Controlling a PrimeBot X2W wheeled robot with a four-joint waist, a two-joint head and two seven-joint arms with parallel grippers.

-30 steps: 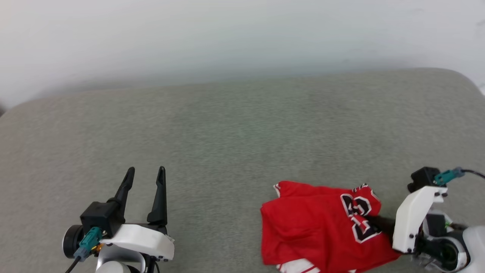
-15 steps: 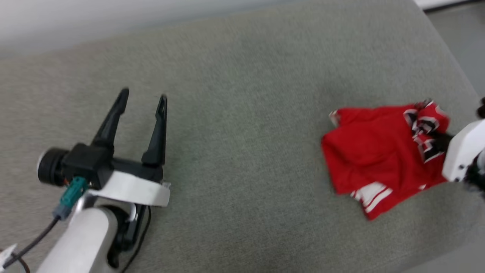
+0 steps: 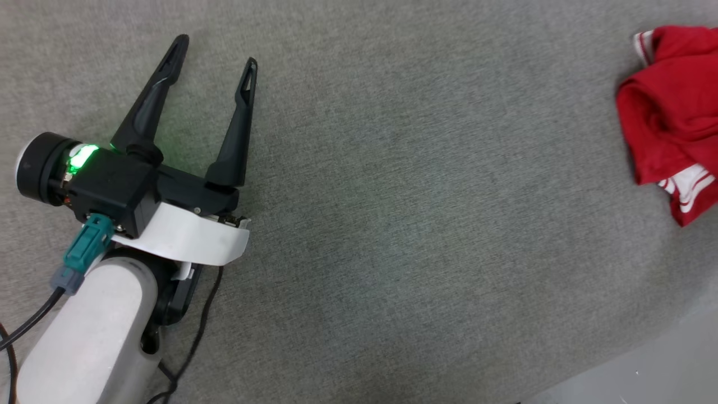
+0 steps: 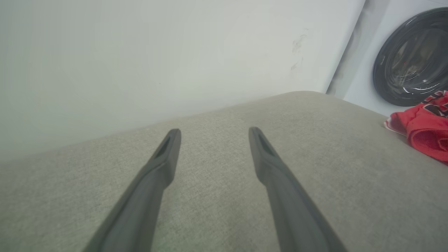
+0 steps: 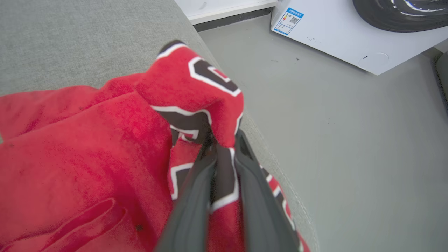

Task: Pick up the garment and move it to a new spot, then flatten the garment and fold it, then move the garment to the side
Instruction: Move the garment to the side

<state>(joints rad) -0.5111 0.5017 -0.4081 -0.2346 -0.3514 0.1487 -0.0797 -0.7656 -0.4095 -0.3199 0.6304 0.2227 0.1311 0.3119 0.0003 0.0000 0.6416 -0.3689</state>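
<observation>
The garment (image 3: 667,118), a bright red jersey with white striped trim, lies bunched at the far right edge of the head view on the grey cushion. In the right wrist view my right gripper (image 5: 224,138) is shut on a fold of the garment (image 5: 87,150) with black and white lettering, near the cushion's edge. My left gripper (image 3: 216,50) hovers open over bare cushion at the left, well apart from the jersey. The left wrist view shows its two spread fingers (image 4: 164,161) with nothing between them and the garment (image 4: 425,129) far to the right.
The grey cushion (image 3: 392,196) spreads wide between the two grippers. Its edge (image 5: 280,168) drops to a grey floor (image 5: 350,140) right beside the jersey. A white washing machine (image 5: 332,38) with a dark round door (image 4: 413,56) stands beyond. A white wall (image 4: 140,52) backs the cushion.
The head camera has swung left and down, so the jersey slid to the picture's right edge. The jersey looks more bunched than before, held by the right gripper.
</observation>
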